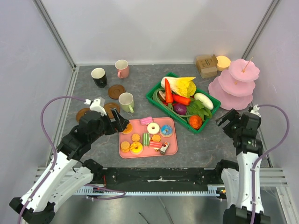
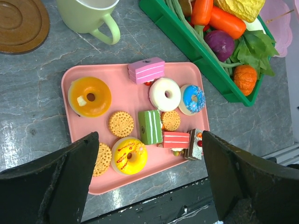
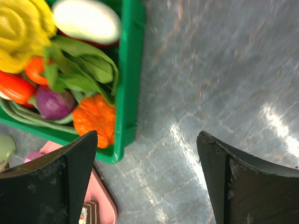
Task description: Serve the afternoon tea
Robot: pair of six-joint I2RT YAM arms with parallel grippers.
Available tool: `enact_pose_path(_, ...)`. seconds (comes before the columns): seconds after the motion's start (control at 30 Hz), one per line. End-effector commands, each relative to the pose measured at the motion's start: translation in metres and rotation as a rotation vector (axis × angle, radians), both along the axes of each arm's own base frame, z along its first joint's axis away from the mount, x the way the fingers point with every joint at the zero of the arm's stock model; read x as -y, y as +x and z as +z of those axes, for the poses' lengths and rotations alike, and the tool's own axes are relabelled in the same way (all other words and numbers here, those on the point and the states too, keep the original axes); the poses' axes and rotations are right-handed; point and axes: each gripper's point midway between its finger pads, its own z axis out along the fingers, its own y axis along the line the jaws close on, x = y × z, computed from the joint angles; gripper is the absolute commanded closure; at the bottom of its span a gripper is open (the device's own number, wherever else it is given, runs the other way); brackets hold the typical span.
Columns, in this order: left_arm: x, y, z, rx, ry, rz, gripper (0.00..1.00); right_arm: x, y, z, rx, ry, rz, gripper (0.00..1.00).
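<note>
Left hand [image 1: 120, 122] is spread wide, nothing in it, hanging over the left end of the pink tray [image 1: 171, 150]. The tray sits mid-counter [image 1: 196, 144], long side running left to right, and all the sweets are on it. On my left wrist cam, going across: orange-iced doughnut [image 2: 89, 96], a biscuit [image 2: 121, 123], yellow doughnut [image 2: 129, 155] by the near edge, pink cake slice [image 2: 146, 70] lying lengthways along the far edge, green striped slice [image 2: 150, 127] with its long axis pointing front to back, white doughnut [image 2: 164, 94], red striped slice [image 2: 176, 139] lying crossways, and blue doughnut [image 2: 192, 99]. The green veg crate [image 1: 154, 95] sits angled just past the tray. Right hand [image 1: 226, 117] is spread too, empty, over bare counter beside the crate's corner. The pink tiered stand [image 1: 236, 84] is behind it.
</note>
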Motion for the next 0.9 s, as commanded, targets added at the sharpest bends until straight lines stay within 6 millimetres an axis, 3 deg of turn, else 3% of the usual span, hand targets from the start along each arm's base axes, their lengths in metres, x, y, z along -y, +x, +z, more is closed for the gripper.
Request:
enact_pose_path(0.0,0.005,0.003,0.0,0.01,-0.04,0.005,0.04,-0.028,-0.006,-0.043,-0.114,0.158,0.08,0.08)
enact_pose_path(0.17,0.01,0.005,-0.005,0.006,-0.046,-0.014,0.04,-0.04,0.008,-0.056,-0.107,0.18,0.086,0.09)
enact_pose_path(0.33,0.011,0.005,-0.01,-0.004,-0.045,-0.013,0.04,-0.066,0.032,-0.061,-0.088,0.211,0.133,0.14)
enact_pose_path(0.5,0.012,0.005,-0.014,-0.013,-0.046,-0.017,0.04,-0.082,0.043,-0.079,-0.115,0.197,0.123,0.3)
enact_pose_path(0.63,0.013,0.006,-0.014,-0.011,-0.042,-0.021,0.04,-0.089,0.057,-0.077,-0.095,0.162,0.125,0.48)
enact_pose_path(0.87,0.012,0.009,-0.017,-0.013,-0.027,-0.013,0.04,-0.094,0.087,-0.083,-0.129,0.103,0.106,0.64)
